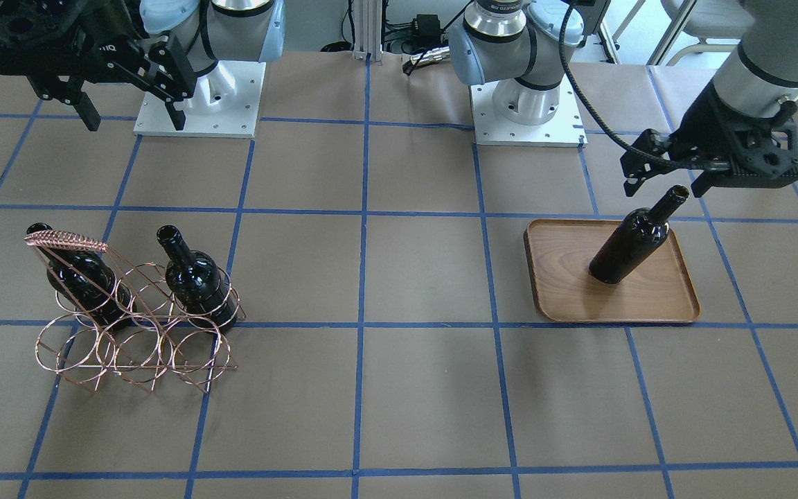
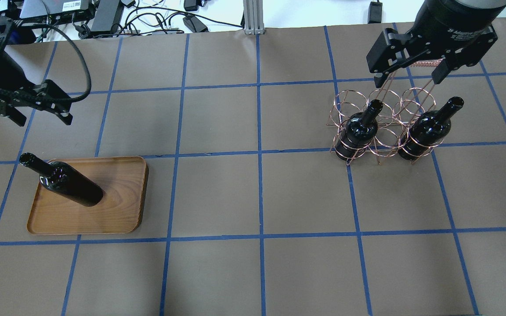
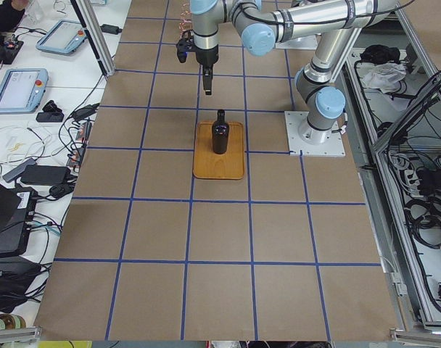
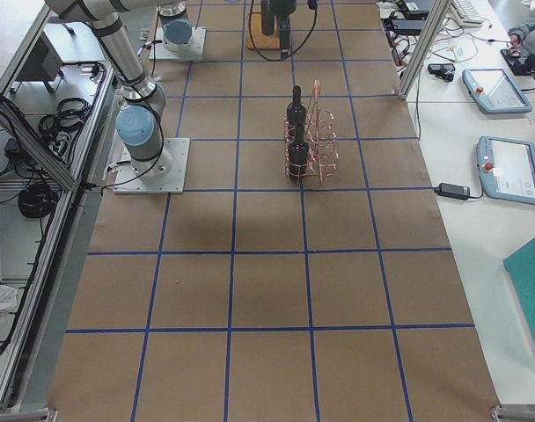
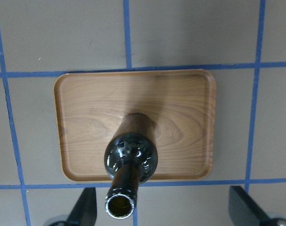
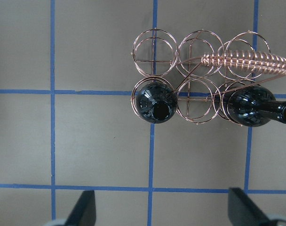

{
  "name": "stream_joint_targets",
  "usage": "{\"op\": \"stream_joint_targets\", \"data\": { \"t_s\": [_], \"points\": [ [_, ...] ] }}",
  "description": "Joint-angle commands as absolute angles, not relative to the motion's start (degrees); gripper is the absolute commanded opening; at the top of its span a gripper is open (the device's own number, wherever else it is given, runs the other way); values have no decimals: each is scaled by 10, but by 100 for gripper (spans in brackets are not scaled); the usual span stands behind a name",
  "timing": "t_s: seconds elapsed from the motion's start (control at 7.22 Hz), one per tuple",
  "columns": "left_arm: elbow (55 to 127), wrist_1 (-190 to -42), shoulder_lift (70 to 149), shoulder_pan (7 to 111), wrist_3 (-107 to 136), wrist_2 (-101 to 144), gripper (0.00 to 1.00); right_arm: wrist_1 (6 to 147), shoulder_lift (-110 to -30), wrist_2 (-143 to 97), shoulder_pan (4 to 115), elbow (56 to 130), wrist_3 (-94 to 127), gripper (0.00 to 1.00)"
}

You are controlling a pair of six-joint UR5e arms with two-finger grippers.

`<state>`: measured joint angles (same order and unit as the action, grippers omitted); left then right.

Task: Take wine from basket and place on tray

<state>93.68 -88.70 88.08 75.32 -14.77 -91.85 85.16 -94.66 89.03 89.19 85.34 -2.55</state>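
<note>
I see the wine [image 2: 70, 186] standing upright near the middle of the tray [image 2: 121, 206]. My left gripper [image 2: 40, 117] hangs above the tray, clear of the bottle, with its fingers spread wide and nothing between them. Well apart from the tray, my right gripper [image 2: 407, 79] hovers just as wide and empty over the basket [image 1: 66, 240], where two other bottles [image 2: 360, 129] sit.

Brown taped table [image 2: 253, 272], tray [image 2: 121, 199], basket [image 2: 387, 128]
</note>
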Motion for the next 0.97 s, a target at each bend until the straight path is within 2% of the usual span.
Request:
{"op": "stream_joint_targets", "data": {
  "t_s": [0.0,0.28,0.83],
  "points": [
    [918,-886,879,851,-50,-917,100,850,-947,891,891,853,-25,100],
    [917,-882,876,923,-23,-917,100,850,-947,893,891,853,-25,100],
    [917,-883,874,927,-26,-886,100,849,-947,892,892,854,-24,100]
  ]
}}
